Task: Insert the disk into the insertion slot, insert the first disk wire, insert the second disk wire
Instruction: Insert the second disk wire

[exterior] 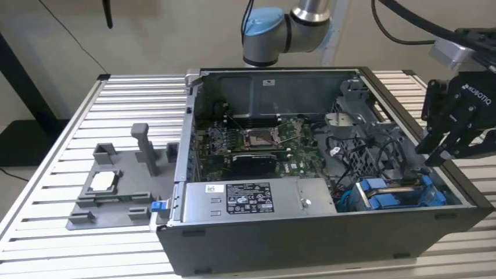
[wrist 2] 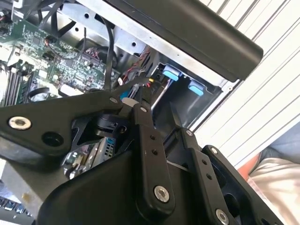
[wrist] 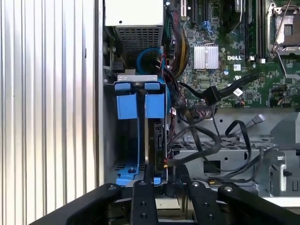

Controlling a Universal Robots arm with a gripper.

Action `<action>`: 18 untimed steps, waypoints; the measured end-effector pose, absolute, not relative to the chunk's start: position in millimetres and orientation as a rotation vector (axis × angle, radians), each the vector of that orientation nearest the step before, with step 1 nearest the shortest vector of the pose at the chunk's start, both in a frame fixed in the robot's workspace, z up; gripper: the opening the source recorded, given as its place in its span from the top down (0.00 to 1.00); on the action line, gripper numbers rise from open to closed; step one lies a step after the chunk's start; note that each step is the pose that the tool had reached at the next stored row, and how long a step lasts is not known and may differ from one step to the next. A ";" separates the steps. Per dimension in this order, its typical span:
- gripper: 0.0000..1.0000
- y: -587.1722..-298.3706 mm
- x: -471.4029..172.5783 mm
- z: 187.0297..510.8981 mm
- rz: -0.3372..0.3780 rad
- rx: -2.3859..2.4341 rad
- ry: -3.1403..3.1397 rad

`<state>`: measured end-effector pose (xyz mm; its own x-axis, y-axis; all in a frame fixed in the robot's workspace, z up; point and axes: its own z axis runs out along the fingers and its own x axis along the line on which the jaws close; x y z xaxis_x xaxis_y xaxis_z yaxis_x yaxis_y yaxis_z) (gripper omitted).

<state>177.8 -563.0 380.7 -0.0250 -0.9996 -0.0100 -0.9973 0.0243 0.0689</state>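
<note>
The insertion slot (wrist: 137, 78), a grey metal cage with blue fittings, sits in the case's corner on the exterior view's right (exterior: 395, 195). The disk (wrist: 158, 136) stands inside it, with only its dark edge showing. My gripper (wrist: 164, 174) is at the disk's end, hanging over the case's wall (exterior: 448, 154). It is part open and empty, near a disk wire (wrist: 165, 162) with red and orange strands, which also shows at the fingertips in the second wrist view (wrist 2: 150, 84). A loose black wire with a flat plug (wrist: 211, 95) lies on the motherboard.
The grey power-supply box (exterior: 256, 200) fills the case's near side beside the cage. Black cables (wrist: 206, 140) loop next to the disk. A grey plastic fixture tray (exterior: 116, 186) stands on the slatted table at the exterior view's left. A person's clothing (wrist 2: 276, 173) shows beyond the table.
</note>
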 end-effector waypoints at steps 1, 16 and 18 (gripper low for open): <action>0.67 -562.9 177.7 383.6 -0.086 2.165 -2.219; 0.67 -551.2 177.3 387.9 -0.083 2.165 -2.222; 0.67 -546.3 177.2 387.9 -0.083 2.165 -2.222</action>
